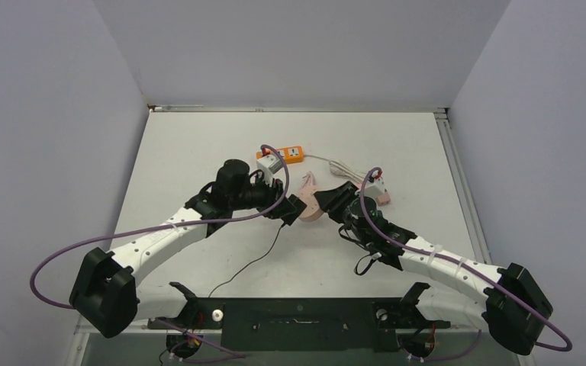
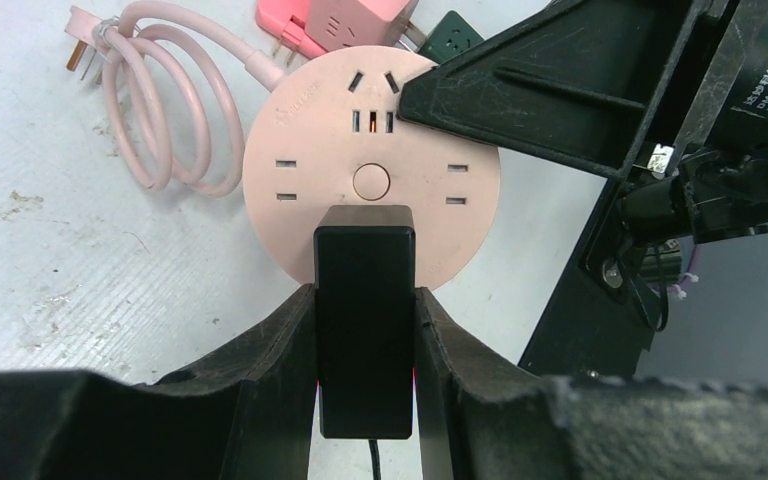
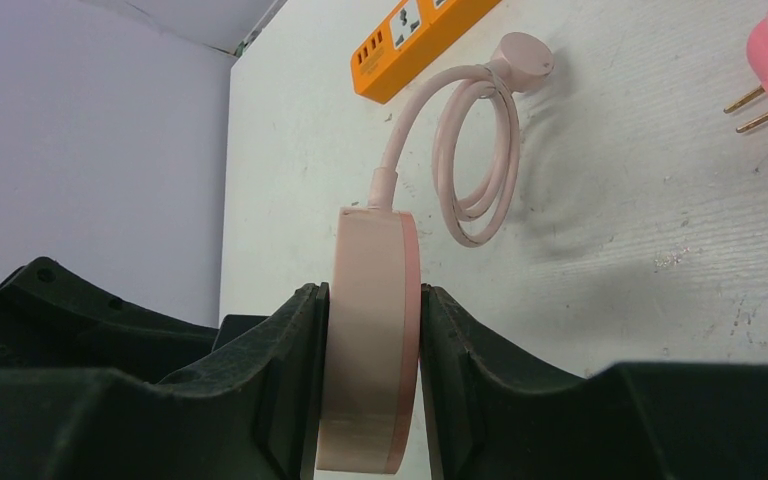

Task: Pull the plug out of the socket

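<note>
A flat orange plastic power strip (image 1: 284, 155) lies toward the far side of the white tabletop (image 1: 198, 137). A thin white cable (image 1: 339, 164) curves away from beside it to the right. Further right sits a pink cube-shaped plastic adapter (image 2: 335, 20), its brass prongs (image 3: 750, 108) bare, with a dark green adapter (image 2: 452, 38) just beside it. Grey scuffs fleck the tabletop.

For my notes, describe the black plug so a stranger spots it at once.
Above the white table, find the round pink socket. The plug sits on its face, clamped in the left gripper. It alone is a black box, trailing a thin cable.
</note>
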You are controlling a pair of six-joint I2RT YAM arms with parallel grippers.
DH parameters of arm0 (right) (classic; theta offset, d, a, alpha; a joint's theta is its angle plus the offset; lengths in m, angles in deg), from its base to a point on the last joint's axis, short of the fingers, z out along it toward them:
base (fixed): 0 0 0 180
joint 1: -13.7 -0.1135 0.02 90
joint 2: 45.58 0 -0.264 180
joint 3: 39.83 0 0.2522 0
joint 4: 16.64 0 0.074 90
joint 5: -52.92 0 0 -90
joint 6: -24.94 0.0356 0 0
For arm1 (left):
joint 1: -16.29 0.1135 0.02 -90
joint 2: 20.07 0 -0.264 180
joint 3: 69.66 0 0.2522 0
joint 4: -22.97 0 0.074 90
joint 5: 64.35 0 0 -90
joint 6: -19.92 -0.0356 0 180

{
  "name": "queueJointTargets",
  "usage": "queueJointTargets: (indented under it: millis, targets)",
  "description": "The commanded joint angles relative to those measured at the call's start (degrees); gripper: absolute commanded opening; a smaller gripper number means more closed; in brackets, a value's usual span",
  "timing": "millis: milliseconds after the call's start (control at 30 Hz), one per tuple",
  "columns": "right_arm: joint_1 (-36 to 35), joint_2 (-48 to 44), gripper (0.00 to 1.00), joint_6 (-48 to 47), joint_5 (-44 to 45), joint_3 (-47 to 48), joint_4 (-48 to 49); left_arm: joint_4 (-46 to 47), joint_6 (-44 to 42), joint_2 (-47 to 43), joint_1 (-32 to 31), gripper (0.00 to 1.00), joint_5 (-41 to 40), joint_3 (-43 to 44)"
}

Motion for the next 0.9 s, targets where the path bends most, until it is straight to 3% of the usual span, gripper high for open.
queueJointTargets:
  millis: [0,600,867]
  targets:
    - [0.5,-2.2,0.05,-1.3,0.6,-0.1,3.0,4.0,1.5,1.0,3.6,0.00,1.0,3.0]
    - [0.0,-2.7,0.05,-7.5,2.4,1.2,1.8,4.5,7.0,6.7,8.8,0.00,7.4,4.5]
    - [0.0,-2.9,0.05,-5.9,5.0,1.5,-1.1,1.4,1.0,2.8,4.9,0.00,0.2,3.8]
